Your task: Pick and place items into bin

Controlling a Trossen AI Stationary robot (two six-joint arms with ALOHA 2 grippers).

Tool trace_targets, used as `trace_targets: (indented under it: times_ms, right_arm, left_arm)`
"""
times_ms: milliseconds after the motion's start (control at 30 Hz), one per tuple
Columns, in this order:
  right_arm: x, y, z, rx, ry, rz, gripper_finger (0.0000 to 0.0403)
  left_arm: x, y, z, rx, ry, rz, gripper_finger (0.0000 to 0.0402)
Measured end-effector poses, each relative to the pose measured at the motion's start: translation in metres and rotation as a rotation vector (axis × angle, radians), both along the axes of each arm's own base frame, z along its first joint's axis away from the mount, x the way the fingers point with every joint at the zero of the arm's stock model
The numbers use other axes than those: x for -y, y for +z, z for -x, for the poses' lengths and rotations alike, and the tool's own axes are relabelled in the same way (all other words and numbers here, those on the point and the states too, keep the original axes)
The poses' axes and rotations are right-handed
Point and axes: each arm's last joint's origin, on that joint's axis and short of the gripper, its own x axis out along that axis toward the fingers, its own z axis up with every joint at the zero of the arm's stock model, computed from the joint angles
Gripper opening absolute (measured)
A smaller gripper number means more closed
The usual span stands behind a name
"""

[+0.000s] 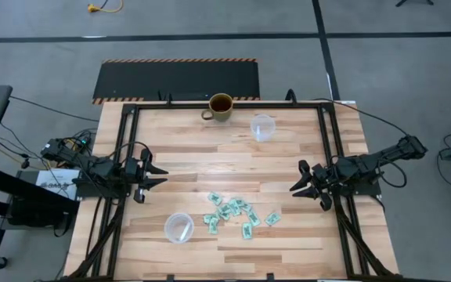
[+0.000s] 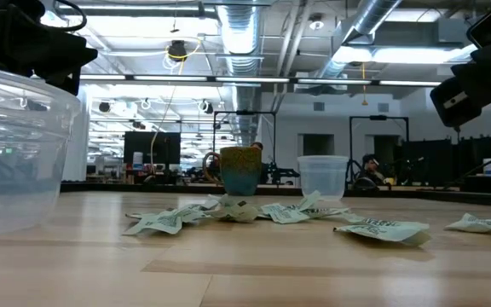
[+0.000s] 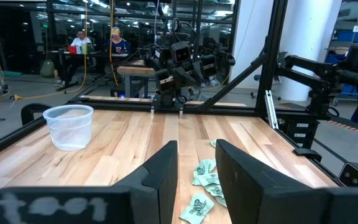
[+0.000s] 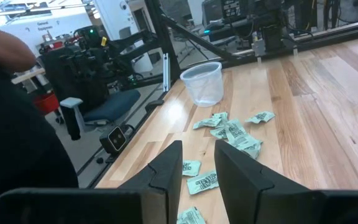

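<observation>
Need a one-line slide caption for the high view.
Both arms wait at the table edges, left gripper and right gripper open, mint-green packets scattered beside a clear cup.

Two dark, near-black robot arms seen from above. The left arm (image 1: 104, 176) is built of blocky black segments, with a bundle of thin black cables and a small patch of coloured wiring at its outer end beside a pale labelled block. The right arm (image 1: 366, 164) is likewise matt black, slimmer toward its outer link, with a black cable looping off behind it. Each ends in a two-finger gripper: the left gripper (image 1: 153, 177) and right gripper (image 1: 302, 178) carry pointed black fingers. In the wrist views the fingers (image 3: 163, 177) appear as broad, flat, matt-black slabs with angled inner edges (image 4: 166, 171).
</observation>
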Motion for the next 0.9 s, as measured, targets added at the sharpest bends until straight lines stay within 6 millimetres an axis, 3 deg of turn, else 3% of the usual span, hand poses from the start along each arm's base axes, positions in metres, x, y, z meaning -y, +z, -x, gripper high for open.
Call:
trace_targets:
  times_ms: [400,700,900]
  right_arm:
    - [0.0003,0.0014,-0.0002,0.075,0.009,0.152,0.0087]
    - [0.0002,0.0027,-0.0003,-0.013,-0.018,-0.107,0.0087]
    - [0.002,0.0026,-0.001,-0.019,-0.057,-0.128,0.0087]
  left_arm:
    - [0.0,0.0001,0.0,0.0,0.0,0.0,0.0098]
    - [0.0,0.0,0.0,0.0,0.0,0.0,0.0098]
    - [0.0,0.0001,0.0,0.0,0.0,0.0,0.0098]
